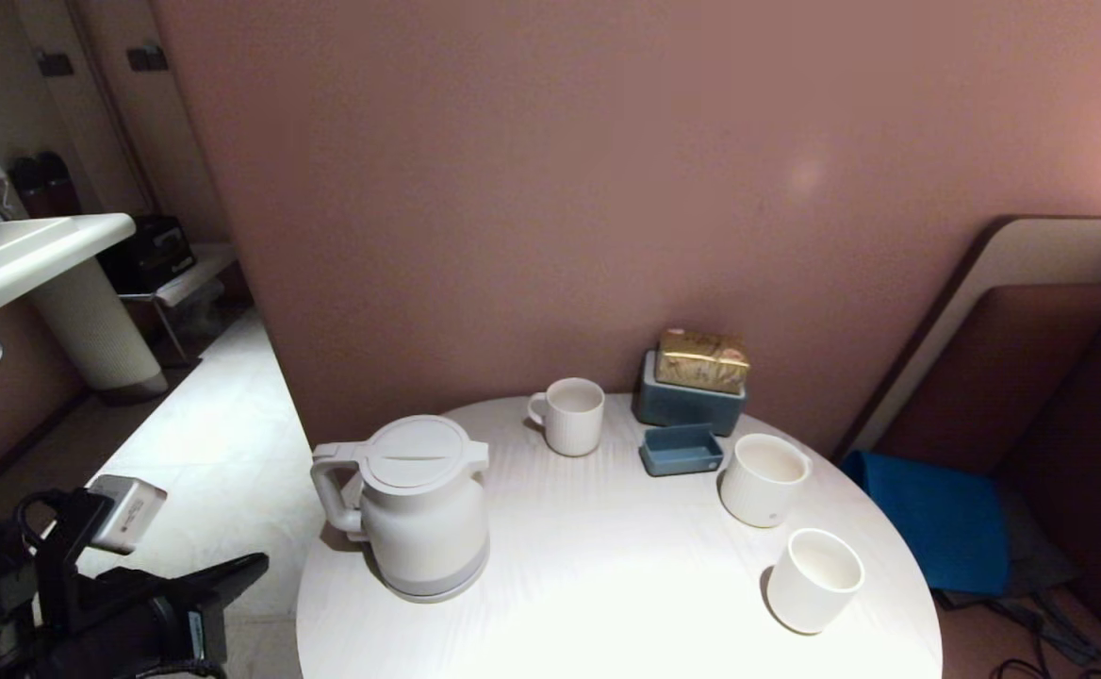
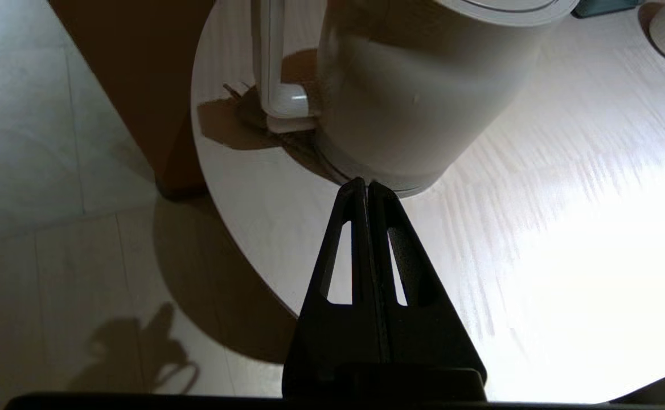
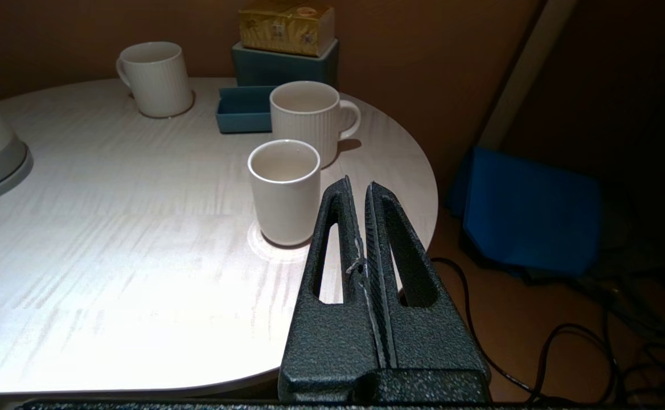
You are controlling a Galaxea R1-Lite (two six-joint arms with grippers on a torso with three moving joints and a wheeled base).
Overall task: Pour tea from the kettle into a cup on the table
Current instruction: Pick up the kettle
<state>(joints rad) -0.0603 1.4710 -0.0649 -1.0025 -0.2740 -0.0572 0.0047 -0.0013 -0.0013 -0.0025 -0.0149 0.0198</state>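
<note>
One large white electric kettle (image 1: 419,505) with a flat round lid, loop handle and grey foot band stands on the round white tabletop with faint wood grain (image 1: 607,585), near its left edge as the robot faces it. The handle (image 1: 332,490) points outward toward that edge, so it faces the left gripper (image 2: 366,185), which hovers just off the table's rim, about level with the kettle's upper part, fingers pressed together and holding nothing. Handle axis: upright, a vertical loop, lying a little to one side of where the fingertips aim; by my judgement the fingers must part and shift toward the loop before any lift. One small white smooth cup (image 1: 814,578), tapered and without a handle, stands at the near right of the table, well apart from the kettle and empty as far as can be seen. The right gripper (image 3: 361,188), also closed and empty, sits just off the table edge beside that cup, nearer to it than the left. The left arm is plainly the nearer one to the kettle. No tea is visible.
</note>
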